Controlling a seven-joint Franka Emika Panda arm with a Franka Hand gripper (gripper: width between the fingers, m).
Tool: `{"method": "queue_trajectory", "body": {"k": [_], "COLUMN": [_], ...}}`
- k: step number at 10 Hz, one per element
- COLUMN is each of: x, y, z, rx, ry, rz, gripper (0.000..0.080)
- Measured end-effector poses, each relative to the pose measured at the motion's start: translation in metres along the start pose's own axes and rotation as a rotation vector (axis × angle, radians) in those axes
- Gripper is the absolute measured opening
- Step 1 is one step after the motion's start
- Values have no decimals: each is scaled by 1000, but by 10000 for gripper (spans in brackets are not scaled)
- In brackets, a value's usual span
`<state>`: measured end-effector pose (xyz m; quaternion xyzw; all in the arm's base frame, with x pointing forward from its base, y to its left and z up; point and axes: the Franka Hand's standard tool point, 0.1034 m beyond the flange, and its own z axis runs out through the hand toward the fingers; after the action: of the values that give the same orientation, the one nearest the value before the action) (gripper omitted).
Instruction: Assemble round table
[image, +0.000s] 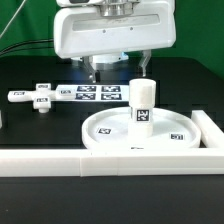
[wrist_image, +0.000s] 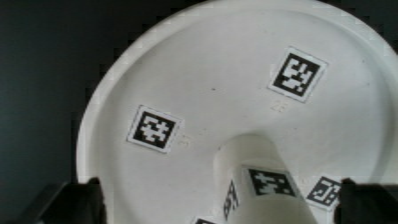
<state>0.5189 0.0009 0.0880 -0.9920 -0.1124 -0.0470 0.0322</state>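
Note:
The large rimmed round disc (image: 140, 132) lies flat on the black table. The short cylinder leg (image: 142, 102) stands upright on its middle, with a tag on its side. The cross-shaped base (image: 38, 96) lies at the exterior view's left. My gripper (image: 118, 68) hangs above and just behind the leg, open and empty. In the wrist view the disc (wrist_image: 205, 90) fills the picture. The leg (wrist_image: 276, 185) rises between my two dark fingertips (wrist_image: 75, 200), nearer the other one, and neither touches it.
The marker board (image: 95, 93) lies behind the disc. A long white border bar (image: 70, 160) runs along the front. Another bar (image: 212, 128) stands at the exterior view's right, close to the disc's rim.

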Motion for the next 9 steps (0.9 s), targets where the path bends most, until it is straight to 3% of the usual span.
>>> {"method": "queue_trajectory", "body": {"k": [2,4,7,9], "x": [2,-3,-5,-28], "y": [12,26,29,49], "z": [10,8,10,14], "rx": [-31,-61,-67,-61], "ry": [22,17,7,-30], "rz": [-339,-535,-589,-569], "gripper": [649,649,649,649]}}
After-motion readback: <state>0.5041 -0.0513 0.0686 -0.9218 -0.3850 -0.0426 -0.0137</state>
